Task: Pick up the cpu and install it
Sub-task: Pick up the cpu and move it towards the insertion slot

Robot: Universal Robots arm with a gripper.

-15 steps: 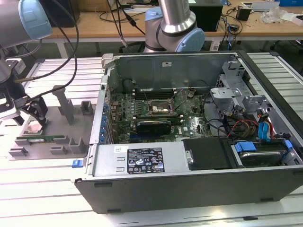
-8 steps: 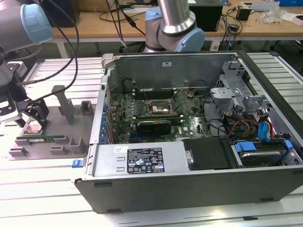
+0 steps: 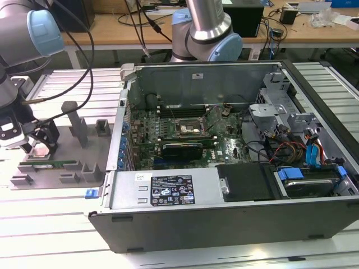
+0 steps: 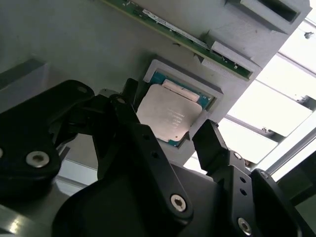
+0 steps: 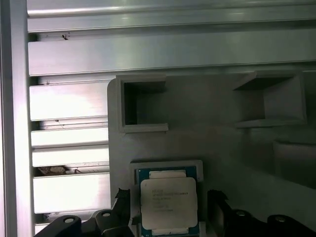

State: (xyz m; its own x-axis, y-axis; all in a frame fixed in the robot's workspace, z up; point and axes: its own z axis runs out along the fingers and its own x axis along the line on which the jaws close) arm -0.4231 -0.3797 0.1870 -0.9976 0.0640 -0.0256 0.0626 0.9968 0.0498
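The ribbed metal surface (image 3: 56,224) carries the open computer case (image 3: 224,221), and at the exterior view's left a grey fixture tray (image 3: 67,148). The end effector (image 3: 38,148) hangs low over that tray, well apart from the socket (image 3: 190,130) inside the case. Both wrist views show its fingers (image 4: 210,140) spread apart. Directly between them lies the cpu (image 5: 169,200), flat in its square recess and untouched. It is nearly square, and the fingers face two opposite edges.
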